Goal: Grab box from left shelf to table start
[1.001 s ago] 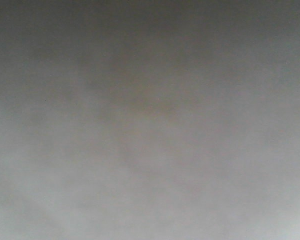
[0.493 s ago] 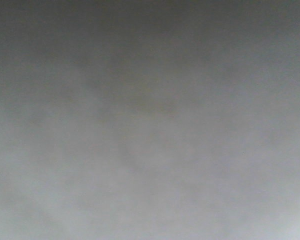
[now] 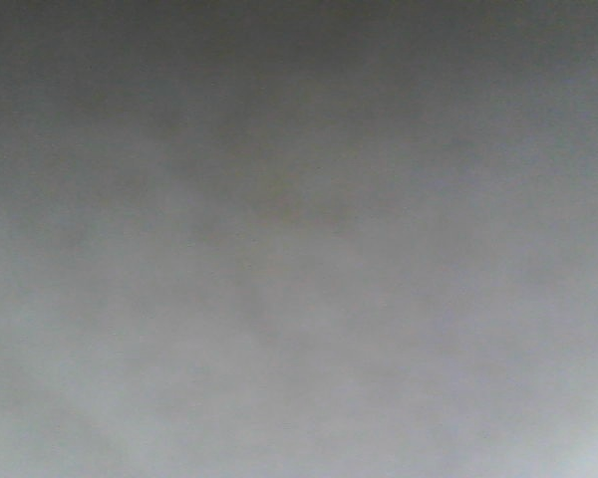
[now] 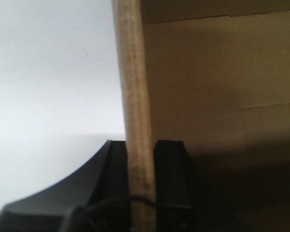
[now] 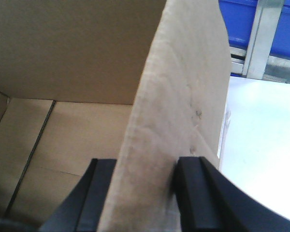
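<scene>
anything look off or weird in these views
The exterior front-facing view is only a featureless grey blur, as if something covers the lens; nothing is recognisable there. Elsewhere nothing stands out: the left pincer and right pincer each grip a cardboard panel of the box, which looks undamaged.

box wall wedged in the left gripper, white surface lay open at frame left, on the right wrist view blue bins and a metal upright barred the upper right

- Front view: grey blur, unreadable.
- Left wrist: very close, along left gripper onto box wall edge.
- Right wrist: likewise, right gripper; shared: box interior.
</scene>
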`<move>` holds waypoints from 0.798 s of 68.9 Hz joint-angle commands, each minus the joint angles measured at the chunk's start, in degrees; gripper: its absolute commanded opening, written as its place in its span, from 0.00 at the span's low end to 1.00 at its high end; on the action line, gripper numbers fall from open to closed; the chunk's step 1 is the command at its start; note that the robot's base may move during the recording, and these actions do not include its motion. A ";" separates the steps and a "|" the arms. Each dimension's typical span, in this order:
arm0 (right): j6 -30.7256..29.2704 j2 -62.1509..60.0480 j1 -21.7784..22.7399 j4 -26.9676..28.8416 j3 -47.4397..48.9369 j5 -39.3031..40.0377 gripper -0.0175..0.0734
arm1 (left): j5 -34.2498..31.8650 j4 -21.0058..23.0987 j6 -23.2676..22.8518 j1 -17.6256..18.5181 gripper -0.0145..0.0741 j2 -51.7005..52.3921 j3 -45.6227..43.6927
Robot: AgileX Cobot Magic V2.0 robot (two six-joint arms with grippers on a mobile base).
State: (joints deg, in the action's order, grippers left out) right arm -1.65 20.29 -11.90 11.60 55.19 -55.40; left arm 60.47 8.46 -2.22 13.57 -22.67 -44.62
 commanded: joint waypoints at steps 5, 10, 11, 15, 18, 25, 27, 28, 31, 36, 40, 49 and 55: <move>0.06 0.68 -0.03 3.88 1.98 9.22 0.26 | -5.24 1.06 1.51 0.58 0.05 -0.62 -1.68; 0.06 0.68 -0.03 3.88 1.98 9.22 0.26 | -5.24 1.06 1.51 0.58 0.05 -0.62 -1.68; 0.06 0.68 -0.03 3.88 1.98 9.22 0.26 | -5.24 1.06 1.51 0.58 0.05 -0.62 -1.68; 0.06 0.68 -0.03 3.88 1.98 9.22 0.26 | -5.24 1.14 1.51 0.58 0.05 -0.62 -1.68; 0.06 0.68 -0.03 3.88 1.98 9.22 0.26 | -5.24 1.14 1.51 0.58 0.05 -0.62 -1.68; 0.06 0.68 -0.03 3.88 1.98 9.22 0.26 | -5.24 1.59 1.51 0.58 0.05 -0.62 -1.68; 0.06 0.68 -0.03 3.88 1.98 9.36 0.26 | -5.24 1.59 1.51 0.58 0.05 -0.62 -1.68; 0.06 0.68 -0.03 3.88 1.98 9.36 0.26 | -5.24 1.59 1.51 0.58 0.05 -0.62 -1.68; 0.06 0.68 -0.03 3.88 1.98 9.09 0.26 | -6.11 1.59 1.51 0.58 0.05 -0.62 -1.68; 0.06 0.77 -0.03 3.88 1.98 9.02 0.26 | -8.15 1.59 1.51 0.58 0.05 -0.62 -2.43; 0.11 1.65 -0.03 3.88 2.05 8.78 0.26 | -9.69 1.44 1.51 0.58 0.05 -0.73 -4.01; 0.11 5.52 -0.03 4.45 3.88 5.88 0.26 | -9.44 -2.07 1.51 0.48 0.05 -3.26 -9.19; 0.11 10.30 -0.03 4.45 6.83 2.36 0.26 | -7.57 -3.88 1.27 0.48 0.05 -7.00 -13.12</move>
State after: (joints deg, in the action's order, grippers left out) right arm -1.65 26.01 -11.90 12.08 57.90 -56.86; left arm 60.94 4.81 -2.22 13.57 -26.23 -52.26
